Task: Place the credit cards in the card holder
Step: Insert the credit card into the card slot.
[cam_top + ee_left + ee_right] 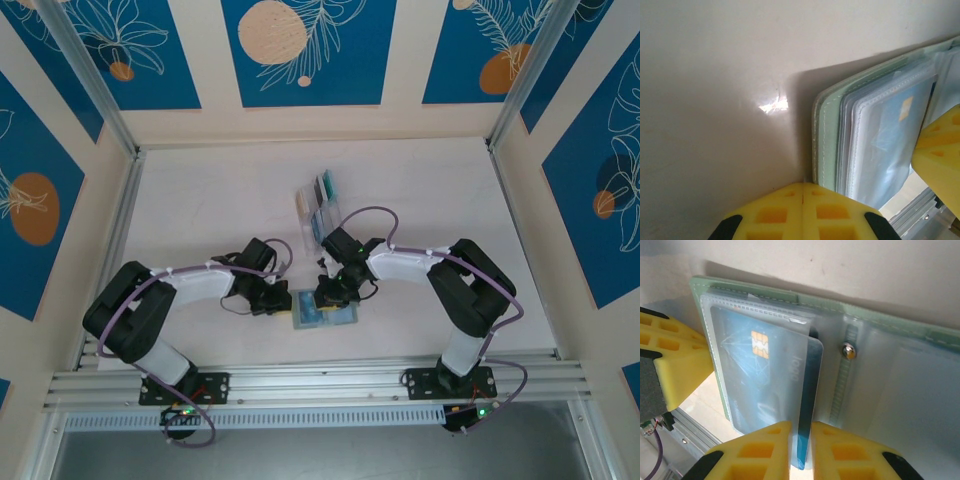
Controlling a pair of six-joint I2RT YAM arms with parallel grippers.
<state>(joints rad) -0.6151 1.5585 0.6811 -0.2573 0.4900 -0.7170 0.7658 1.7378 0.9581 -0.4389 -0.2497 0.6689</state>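
My left gripper (802, 200) is closed, its tips against the card holder's (826, 135) left edge to steady it. Over the holder's left half a teal card (812, 390) sits partway into a clear pocket, its edge between my right gripper's part-open fingers. I'd push it straight and keep it flat.

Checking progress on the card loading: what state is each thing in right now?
card holder: open, flat on the table.
blue card: inside a clear pocket.
teal card: partly inserted, between the right gripper's fingers.
right gripper: part open around the teal card.
left gripper: shut, at the holder's edge.
clear rack: holds cards.
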